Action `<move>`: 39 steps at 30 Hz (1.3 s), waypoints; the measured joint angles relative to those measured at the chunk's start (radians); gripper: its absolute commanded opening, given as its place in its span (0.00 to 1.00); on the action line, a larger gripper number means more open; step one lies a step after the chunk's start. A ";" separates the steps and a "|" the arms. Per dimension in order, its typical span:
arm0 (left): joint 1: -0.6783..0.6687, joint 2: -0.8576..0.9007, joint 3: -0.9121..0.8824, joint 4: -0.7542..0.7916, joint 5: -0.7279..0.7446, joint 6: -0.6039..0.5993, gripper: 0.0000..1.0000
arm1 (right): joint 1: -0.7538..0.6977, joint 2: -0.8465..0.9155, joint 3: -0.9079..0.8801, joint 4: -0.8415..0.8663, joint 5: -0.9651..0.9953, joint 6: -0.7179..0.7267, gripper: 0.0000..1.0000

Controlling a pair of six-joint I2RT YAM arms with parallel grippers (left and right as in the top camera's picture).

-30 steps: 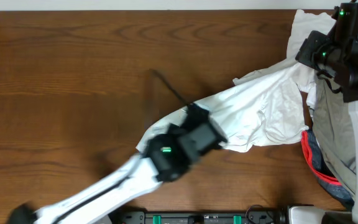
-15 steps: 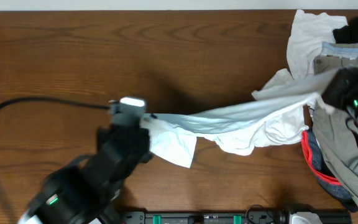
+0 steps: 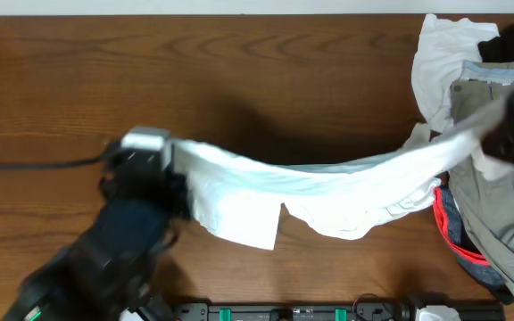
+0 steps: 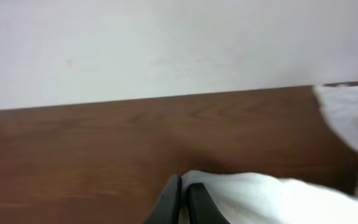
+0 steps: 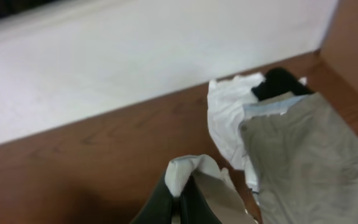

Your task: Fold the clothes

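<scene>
A large white garment [image 3: 328,192] hangs stretched in a long band across the table, part of the clothes. My left gripper [image 3: 177,168] is shut on its left end. In the left wrist view the gripper [image 4: 183,198] pinches the white cloth [image 4: 272,199] between its dark fingers [image 4: 168,202]. My right gripper [image 3: 496,125], blurred at the right edge, is shut on the other end, over the pile. A white fold [image 5: 188,168] shows pinched in the right gripper [image 5: 185,194]. The middle of the garment sags toward the wood.
A pile of other clothes lies at the right: khaki trousers [image 3: 480,192] [image 5: 303,155], a white piece [image 3: 435,53] [image 5: 229,118], a black piece [image 3: 509,40] [image 5: 279,81] and a red-edged item [image 3: 453,242]. A black cable [image 3: 34,164] trails left from my left arm.
My left gripper has carried its end of the white garment far to the left. The garment is still a long band, now drawn out further left. The right gripper has shifted slightly.
</scene>
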 measured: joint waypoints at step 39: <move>0.653 0.755 0.662 -0.508 0.398 0.188 0.06 | 0.019 0.558 0.399 -0.302 -0.070 -0.108 0.01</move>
